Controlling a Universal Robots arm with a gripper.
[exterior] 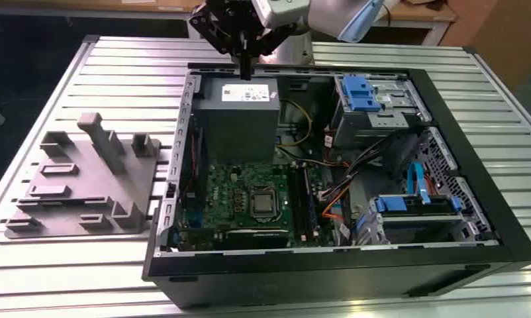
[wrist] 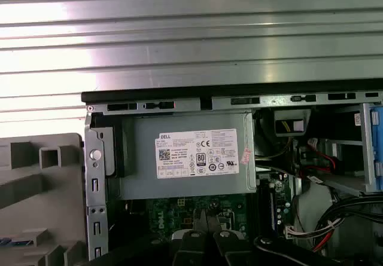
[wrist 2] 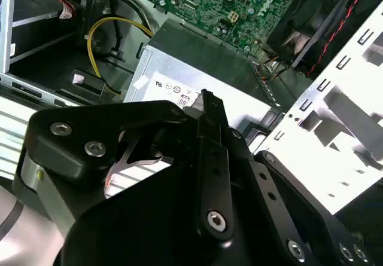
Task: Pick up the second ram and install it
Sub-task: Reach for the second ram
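Observation:
My gripper hangs over the far end of the open computer case, just above the grey power supply. Its two black fingers are pressed together with nothing between them in both wrist views, the tips pointing toward the labelled power supply and the green motherboard beyond. In the second wrist view the gripper also stands shut over the power supply. The second ram is out of view. Long black slots run beside the motherboard; what sits in them I cannot tell.
The case lies on a slatted metal table. A grey moulded fixture with several pockets lies on the exterior view's left. Blue-tabbed drive cages and loose cables crowd the case's other half. A case fan sits near the motherboard.

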